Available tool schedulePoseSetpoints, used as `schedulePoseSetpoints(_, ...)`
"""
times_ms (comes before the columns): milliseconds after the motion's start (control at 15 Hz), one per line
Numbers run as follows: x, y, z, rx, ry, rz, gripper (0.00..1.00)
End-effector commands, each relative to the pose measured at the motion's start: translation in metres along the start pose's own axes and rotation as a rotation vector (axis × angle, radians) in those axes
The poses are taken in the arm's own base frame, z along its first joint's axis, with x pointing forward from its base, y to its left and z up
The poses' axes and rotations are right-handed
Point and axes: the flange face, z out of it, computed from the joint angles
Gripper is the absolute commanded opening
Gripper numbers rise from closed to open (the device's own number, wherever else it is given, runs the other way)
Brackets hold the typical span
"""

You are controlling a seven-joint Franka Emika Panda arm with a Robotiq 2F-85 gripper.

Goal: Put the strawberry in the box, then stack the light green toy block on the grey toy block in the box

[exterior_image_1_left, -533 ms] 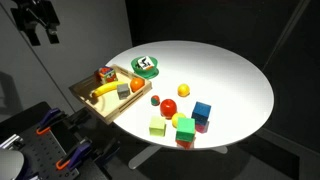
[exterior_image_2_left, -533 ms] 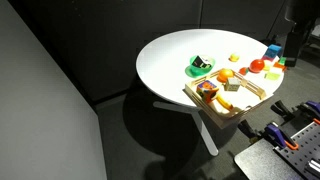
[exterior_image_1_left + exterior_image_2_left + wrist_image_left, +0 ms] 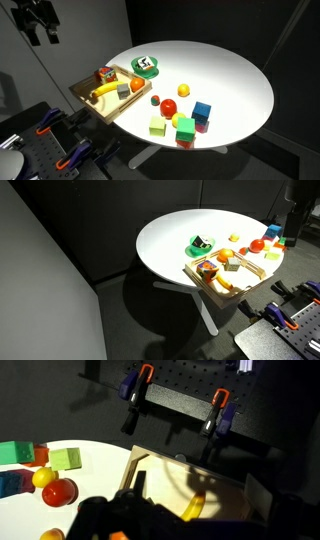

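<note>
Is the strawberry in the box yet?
Out: the strawberry sits on the white table, just beside the box, not inside it.

Brightly lit white table [image 3: 230, 80] amid dark, grainy surroundings

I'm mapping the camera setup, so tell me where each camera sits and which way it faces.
Exterior view: high above, looking down on the white table; the open tool hangs top left.
Exterior view: farther back beside a dark wall, looking across at the table; the arm shows at the right edge.
Wrist view: on the wrist, looking down at the box; dark tool parts fill the bottom.
Shared: all three show the box and the red ball.
</note>
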Motion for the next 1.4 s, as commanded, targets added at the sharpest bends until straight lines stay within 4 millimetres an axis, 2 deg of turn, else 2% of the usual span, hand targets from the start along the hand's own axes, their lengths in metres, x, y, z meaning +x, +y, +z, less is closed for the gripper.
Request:
schedulePoseSetpoints(0,0.011,0.008,-0.003,0.002,0.006,0.029,1.00)
schedulePoseSetpoints(467,0.045,0.031,-0.011,0.040,0.104,0.092,1.00)
schedulePoseSetpoints(733,0.070,0.055,-0.010,0.076,0.163,0.136,1.00)
schedulePoseSetpoints(1000,0.090,0.078,-0.003,0.104,0.221,0.172,1.00)
schedulePoseSetpoints(1333,0.111,0.102,0.018,0.128,0.269,0.222,1.00)
